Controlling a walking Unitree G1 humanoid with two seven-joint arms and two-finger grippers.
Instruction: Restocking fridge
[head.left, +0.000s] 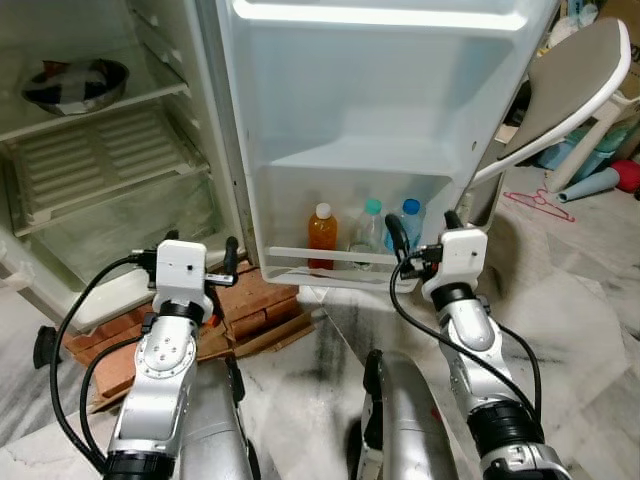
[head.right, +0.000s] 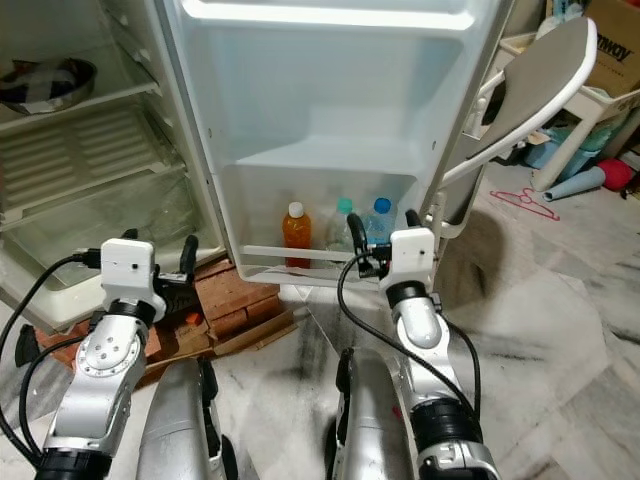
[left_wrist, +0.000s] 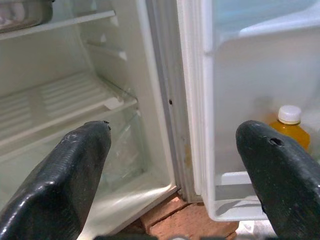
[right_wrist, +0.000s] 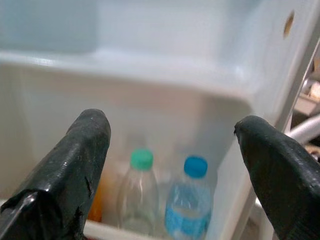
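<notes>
The three bottles, orange juice bottle (head.left: 321, 238), green-capped bottle (right_wrist: 138, 192) and blue-capped water bottle (right_wrist: 187, 202), stand just ahead of the spread, empty right gripper (right_wrist: 175, 175); likely light, slick plastic, best gripped mid-body, while the left gripper (left_wrist: 175, 175) gapes empty

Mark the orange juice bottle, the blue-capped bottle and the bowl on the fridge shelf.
orange juice bottle (head.left: 322, 236): left eye view, on its orange body.
blue-capped bottle (right_wrist: 195, 166): right wrist view, on its cap.
bowl (head.left: 75, 84): left eye view, on its side.

Head cameras look down at the open white fridge door (head.left: 400, 120); the left wrist camera catches its orange-juice bottle (left_wrist: 290, 127), the right one faces its green-capped and blue-capped bottles close up
</notes>
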